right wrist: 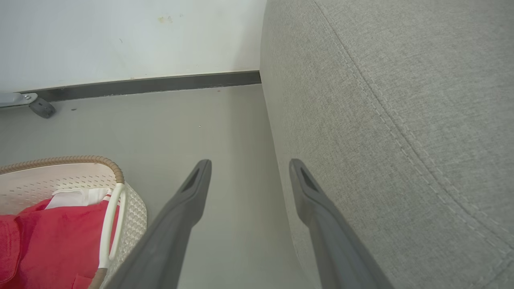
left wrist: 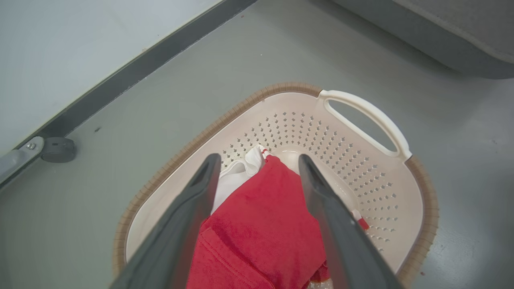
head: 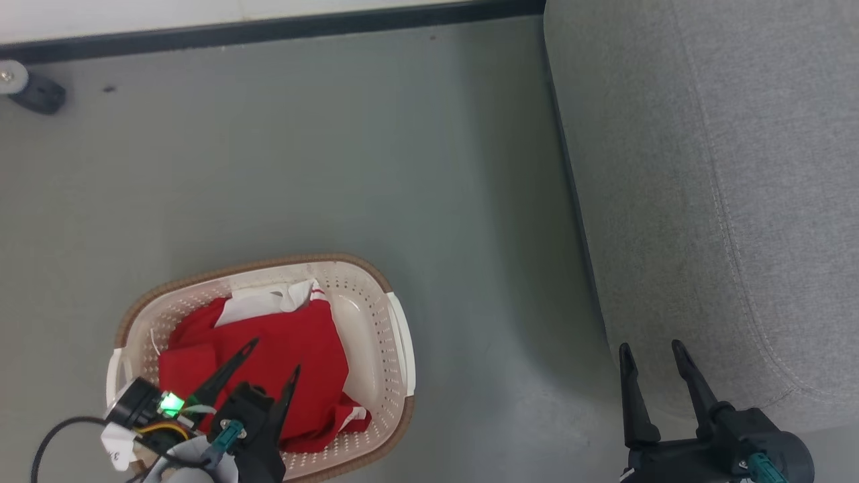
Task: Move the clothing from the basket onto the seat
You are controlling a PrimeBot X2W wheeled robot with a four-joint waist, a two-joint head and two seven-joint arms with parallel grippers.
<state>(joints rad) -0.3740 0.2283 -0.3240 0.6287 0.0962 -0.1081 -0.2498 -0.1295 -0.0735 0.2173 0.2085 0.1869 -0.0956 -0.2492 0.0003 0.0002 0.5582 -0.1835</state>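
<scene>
The red clothing (head: 282,362) with white trim lies crumpled in the cream basket (head: 376,315) on the floor at lower left. My left gripper (head: 274,354) hovers open over the basket, its fingers spread above the red fabric (left wrist: 257,224) with nothing pinched. The basket's white handle (left wrist: 373,120) is on the side toward the seat. The grey-green seat (head: 725,188) fills the right side. My right gripper (head: 651,349) stands open beside the seat's rounded front edge (right wrist: 361,140), holding nothing. The basket and clothing (right wrist: 60,237) also show at the lower left of the right wrist view.
Bare grey floor (head: 416,154) lies between basket and seat. A dark baseboard (head: 268,30) runs along the white wall at the back. A black caster wheel on a metal leg (head: 33,90) sits at the far left near the wall.
</scene>
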